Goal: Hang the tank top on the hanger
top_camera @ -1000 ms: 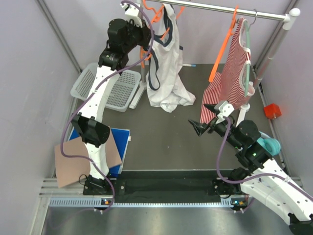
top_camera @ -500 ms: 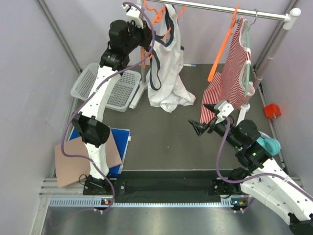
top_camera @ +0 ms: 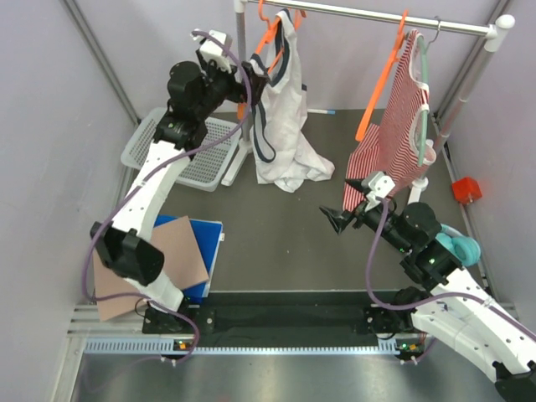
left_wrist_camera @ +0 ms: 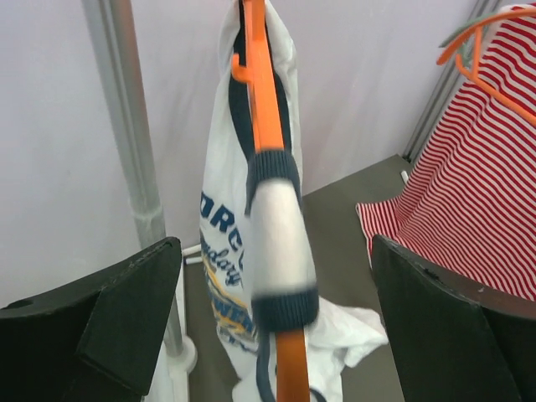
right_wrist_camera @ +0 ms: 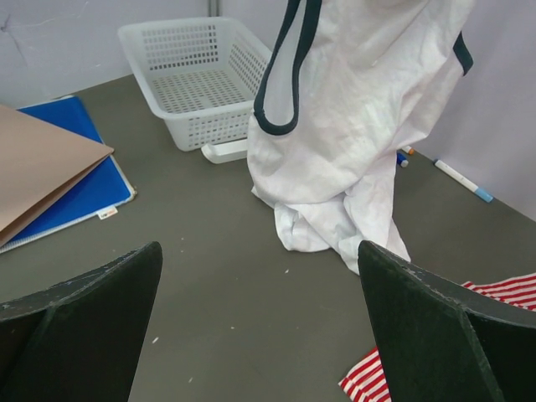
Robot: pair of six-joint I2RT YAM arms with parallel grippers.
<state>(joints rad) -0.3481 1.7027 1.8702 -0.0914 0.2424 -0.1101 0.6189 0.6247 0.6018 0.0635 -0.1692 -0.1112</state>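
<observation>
The tank top (top_camera: 283, 126) hangs at the left end of the rail (top_camera: 377, 14), on the hanger (left_wrist_camera: 264, 92), whose hook sits over the rail. One navy-edged strap is wrapped round the hanger's sloping arm, and the printed body drops behind it. The hem lies bunched in a heap on the dark worktop (top_camera: 276, 243), just beside the foot of the grey upright post (left_wrist_camera: 134, 126).

The left gripper (left_wrist_camera: 274, 244) is raised level with the hanger's shoulder, close to the post. Its jaws are spread wide. The strap and the orange arm stand between them, apart from both fingers, with room on either side.

The right gripper (right_wrist_camera: 260, 251) sits well above the worktop and faces the heap, well apart from it. Its jaws are spread too and grip nothing. A broad stretch of bare dark worktop lies between it and the hem.

The room to the left of the heap is tighter. A white basket (top_camera: 180, 151) stands just beyond the post, one corner near its foot. Nearer the arm bases, a sheet of brown cardboard (top_camera: 146, 272) lies across a blue folder (top_camera: 211, 234), close to the left arm.

At the right end of the rail a red-and-white striped top (top_camera: 394, 142) hangs on a pale green hanger (top_camera: 425, 100), with a second orange hanger (top_camera: 378, 88) along its left edge. Its lower corner hangs below the right gripper. A red block (top_camera: 466, 189) lies by the right wall.
</observation>
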